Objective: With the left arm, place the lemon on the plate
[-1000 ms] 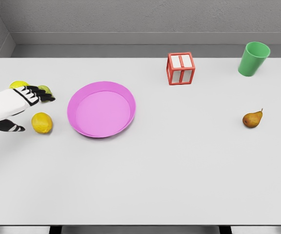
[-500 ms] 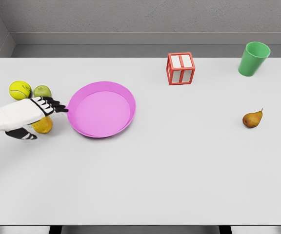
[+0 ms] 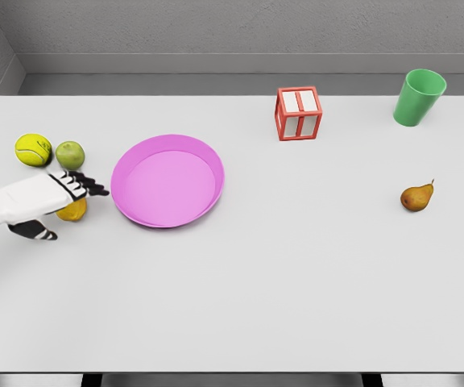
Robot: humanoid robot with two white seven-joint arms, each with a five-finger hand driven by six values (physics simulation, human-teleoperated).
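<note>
From the head view we look down on a wide, pale grey table (image 3: 256,298) with a grey wall behind its far edge. Our left hand (image 3: 43,197), white with black-banded fingers (image 3: 83,185), comes in from the left edge and lies over the round yellow lemon (image 3: 73,211), so that only the lemon's right and near side shows beneath it. The fingers stretch to the right over the top of the fruit, while the thumb sits on the near side, lower left of it. We cannot tell whether the fingers are actually closed on the lemon or merely resting over it. The lemon sits on the table just left of the shallow round pink plate (image 3: 167,181), apart from its rim.

Beyond the hand, near the left edge, we see a yellow-green tennis ball (image 3: 33,149) and a small green apple (image 3: 70,154), side by side and close together. Past the plate, toward the far right, stands a red-framed cube with white panels (image 3: 299,113). A green plastic cup (image 3: 419,97) stands upright near the far right corner. A brown pear (image 3: 416,197) lies on the right side of the table, well apart from the other things. Our right hand does not appear in this view.
</note>
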